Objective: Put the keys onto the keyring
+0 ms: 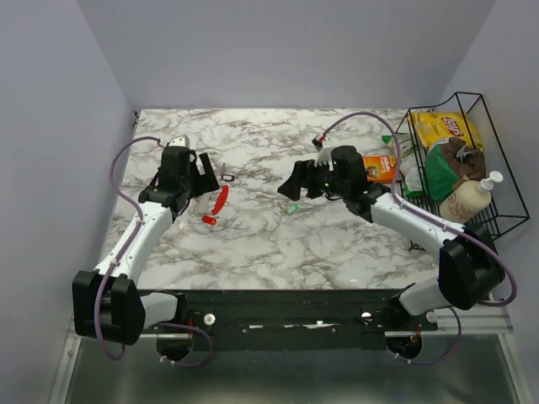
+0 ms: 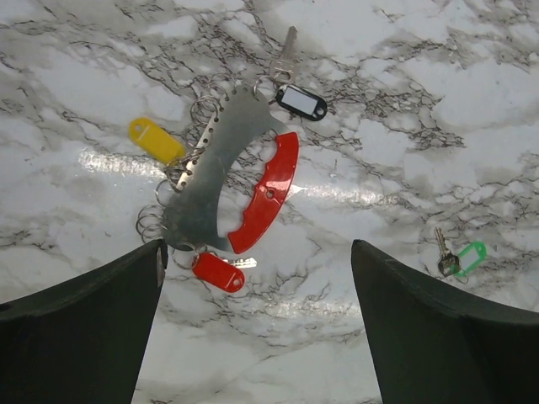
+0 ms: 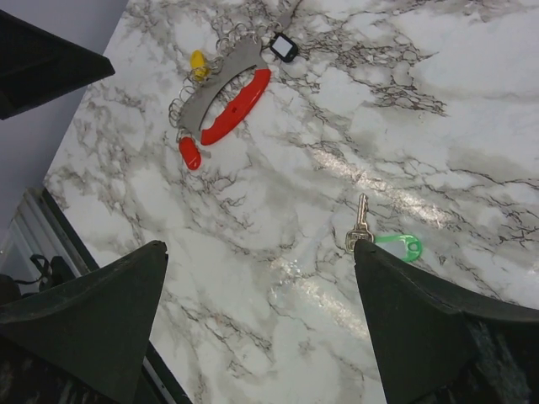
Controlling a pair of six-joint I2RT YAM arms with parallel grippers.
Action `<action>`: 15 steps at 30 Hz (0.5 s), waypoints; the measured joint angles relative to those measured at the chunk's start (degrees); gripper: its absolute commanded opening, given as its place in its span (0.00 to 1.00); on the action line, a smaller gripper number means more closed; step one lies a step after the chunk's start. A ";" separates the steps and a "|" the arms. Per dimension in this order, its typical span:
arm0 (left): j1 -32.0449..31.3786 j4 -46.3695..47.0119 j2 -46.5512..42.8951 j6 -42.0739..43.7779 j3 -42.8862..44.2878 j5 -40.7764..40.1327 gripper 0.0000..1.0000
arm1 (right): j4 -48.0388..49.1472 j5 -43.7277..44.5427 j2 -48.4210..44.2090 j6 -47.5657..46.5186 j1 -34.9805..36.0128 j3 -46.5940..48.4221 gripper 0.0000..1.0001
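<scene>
Yellow key tag (image 2: 156,140) clear in left wrist view, unseen from top.

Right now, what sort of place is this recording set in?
Probably a robot test cell: a marble-print tabletop boxed in by plain walls, a left arm and right arm bolted at its edge, a wire basket of packaged goods.

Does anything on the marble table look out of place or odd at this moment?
One thing: the silver key with the green plastic tag lies alone on the marble table, apart from the curved metal plate with the red grip, where the yellow tag, red tag and black tag gather. Nothing looks spilled or broken.
</scene>
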 measured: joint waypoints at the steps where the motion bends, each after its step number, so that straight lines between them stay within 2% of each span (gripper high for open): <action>1: 0.00 0.15 0.63 0.02 0.00 0.90 0.99 | -0.02 0.02 -0.02 -0.15 0.00 -0.04 1.00; 8: -0.42 0.24 8.90 0.63 2.32 6.08 0.98 | -0.26 0.87 -2.14 -1.25 0.00 -2.75 1.00; 12: -1.40 -2.16 16.15 0.92 7.13 5.73 0.90 | -0.61 1.64 -3.39 -1.46 0.00 -5.18 1.00; 13: -1.99 -3.48 18.84 1.27 9.22 5.14 0.84 | -0.96 1.88 -3.67 -1.49 0.00 -5.79 1.00; 15: -2.99 -4.66 22.75 1.95 12.37 4.26 0.82 | -1.62 2.25 -3.96 -1.60 0.00 -6.51 1.00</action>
